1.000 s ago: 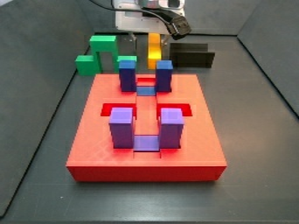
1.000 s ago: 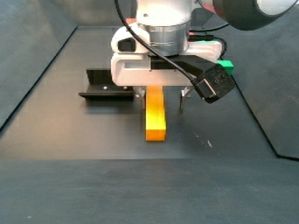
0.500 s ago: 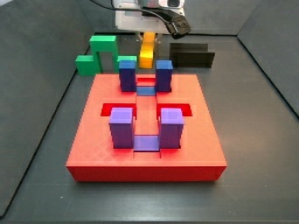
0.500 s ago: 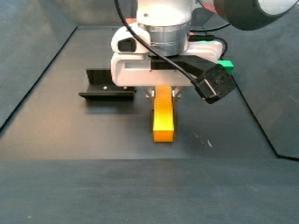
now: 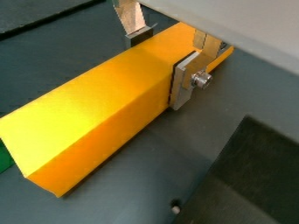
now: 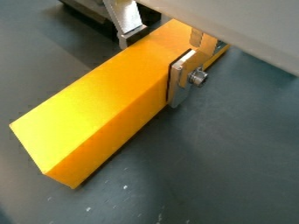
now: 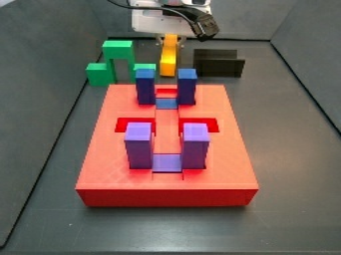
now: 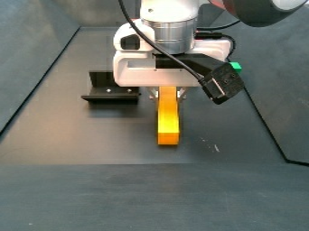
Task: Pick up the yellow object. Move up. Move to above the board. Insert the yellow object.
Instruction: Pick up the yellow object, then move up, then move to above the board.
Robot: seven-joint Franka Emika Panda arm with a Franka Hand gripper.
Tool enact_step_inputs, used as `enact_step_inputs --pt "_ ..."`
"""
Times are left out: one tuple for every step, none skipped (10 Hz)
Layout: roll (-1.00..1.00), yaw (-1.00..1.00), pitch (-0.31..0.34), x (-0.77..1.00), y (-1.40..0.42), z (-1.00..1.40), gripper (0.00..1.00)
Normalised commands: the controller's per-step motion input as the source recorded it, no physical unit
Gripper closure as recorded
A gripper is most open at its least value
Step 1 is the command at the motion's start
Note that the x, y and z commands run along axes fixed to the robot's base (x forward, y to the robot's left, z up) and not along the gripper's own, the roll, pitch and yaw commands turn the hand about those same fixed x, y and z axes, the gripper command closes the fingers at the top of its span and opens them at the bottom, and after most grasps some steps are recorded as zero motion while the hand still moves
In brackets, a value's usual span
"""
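The end effector (image 8: pixel 171 90), upper middle of a side view, grips the yellow object (image 8: pixel 168 117) near its middle, behind the board (image 7: pixel 167 154). The long bar could tilt and slip.

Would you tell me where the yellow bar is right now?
The yellow bar is clamped in the pincer, hanging beyond the red board's far edge in a side view, between the green arch block and the dark fixture.

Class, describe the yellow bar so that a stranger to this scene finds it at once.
Look behind the red board, where the robot's hand hangs. The yellow bar is clamped between its fingers. It is the only long, plain yellow piece; the green block nearby is arched.
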Motion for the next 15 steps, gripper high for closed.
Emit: enact_step_inputs --pt "0.0 0.0 0.0 0.0 0.0 0.0 1.0" --pt "0.0 0.0 0.0 0.0 0.0 0.0 1.0" --pt "0.0 0.0 0.0 0.0 0.0 0.0 1.0" --pt "0.0 0.0 0.0 0.0 0.0 0.0 1.0" --pt "0.0 0.0 0.0 0.0 0.0 0.0 1.0" --pt "0.0 0.0 0.0 0.0 0.0 0.0 1.0" --pt "0.0 0.0 0.0 0.0 0.0 0.83 1.0" --pt "-0.01 -0.05 0.04 -0.07 -0.07 0.76 1.0" --pt "0.01 -0.05 0.036 -0.09 -0.05 0.54 1.0" --pt "0.04 -0.03 0.019 -0.07 -0.02 0.34 1.0" --pt "0.0 0.0 0.0 0.0 0.0 1.4 1.0" --pt "0.0 0.01 0.022 -0.01 0.01 1.4 1.0" --pt "0.02 0.0 0.042 -0.03 0.0 1.4 1.0" --pt "0.05 0.0 0.012 0.0 0.0 1.4 1.0" --pt "0.02 0.01 0.039 0.0 0.0 1.4 1.0"
